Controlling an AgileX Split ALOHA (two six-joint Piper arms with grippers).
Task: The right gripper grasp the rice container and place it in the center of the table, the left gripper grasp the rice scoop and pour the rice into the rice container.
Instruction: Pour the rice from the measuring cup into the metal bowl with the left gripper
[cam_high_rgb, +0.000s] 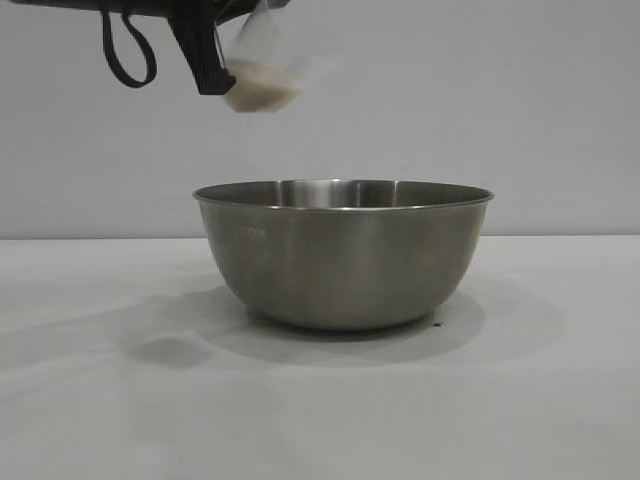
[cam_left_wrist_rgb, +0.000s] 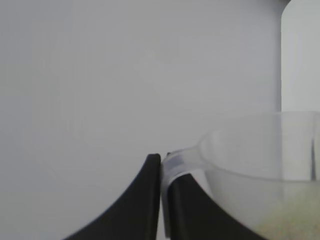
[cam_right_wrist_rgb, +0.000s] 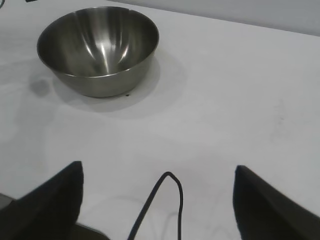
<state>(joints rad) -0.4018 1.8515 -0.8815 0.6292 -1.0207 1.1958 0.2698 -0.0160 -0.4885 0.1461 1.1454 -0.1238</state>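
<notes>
Steel rice container (cam_high_rgb: 343, 255) on white table (cam_high_rgb: 90, 400).

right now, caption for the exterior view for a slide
Left gripper tilts the rice scoop of rice above the empty steel rice container on the white table.

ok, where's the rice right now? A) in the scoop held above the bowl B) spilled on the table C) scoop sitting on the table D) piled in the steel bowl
A: the rice sits in the rice scoop, gripped by its handle in the left hand above the rice container, whose inside looks bare in the right wrist view.
</notes>
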